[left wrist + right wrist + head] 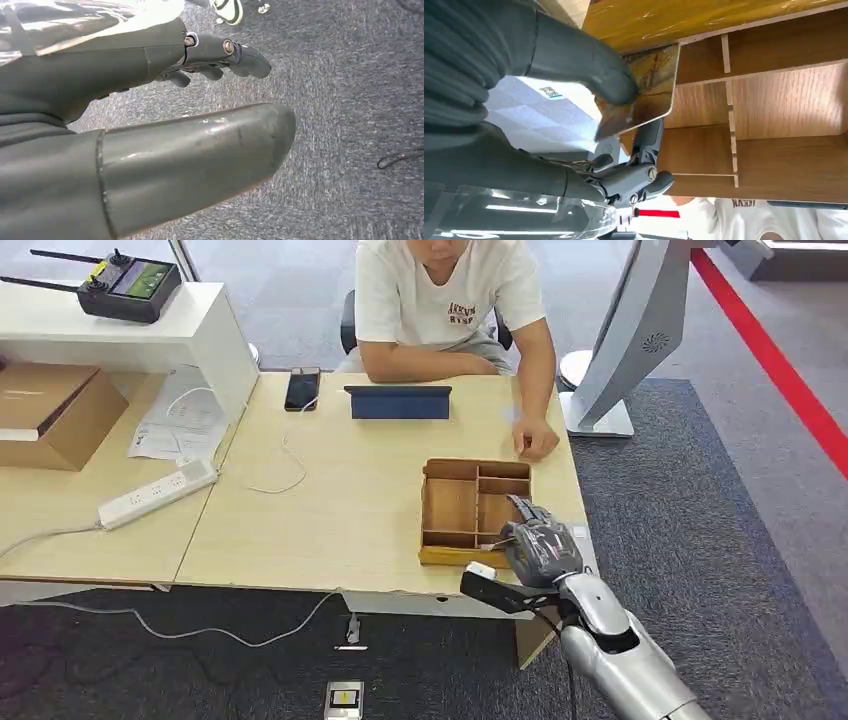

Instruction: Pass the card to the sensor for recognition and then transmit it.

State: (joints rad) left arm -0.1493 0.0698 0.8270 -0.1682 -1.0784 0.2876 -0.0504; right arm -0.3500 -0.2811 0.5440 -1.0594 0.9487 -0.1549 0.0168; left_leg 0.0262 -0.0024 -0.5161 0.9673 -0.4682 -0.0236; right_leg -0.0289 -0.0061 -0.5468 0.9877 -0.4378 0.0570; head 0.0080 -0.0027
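A wooden tray point(450, 508) with several compartments sits near the table's front right edge. My right hand point(540, 540) is over the tray's near right corner. In the right wrist view the thumb and a finger pinch a brownish patterned card point(646, 92), tilted above the tray's compartments point(784, 100). A white standing device point(640, 330) with a round grille rises at the table's far right corner. My left hand point(150, 125) hangs over grey carpet with its fingers apart and nothing in it.
A person sits at the table's far side, one hand point(535, 440) resting on the table beyond the tray. A blue tablet point(398, 402), a phone point(302, 388), a power strip point(157, 493) and a cardboard box point(50, 410) lie further left.
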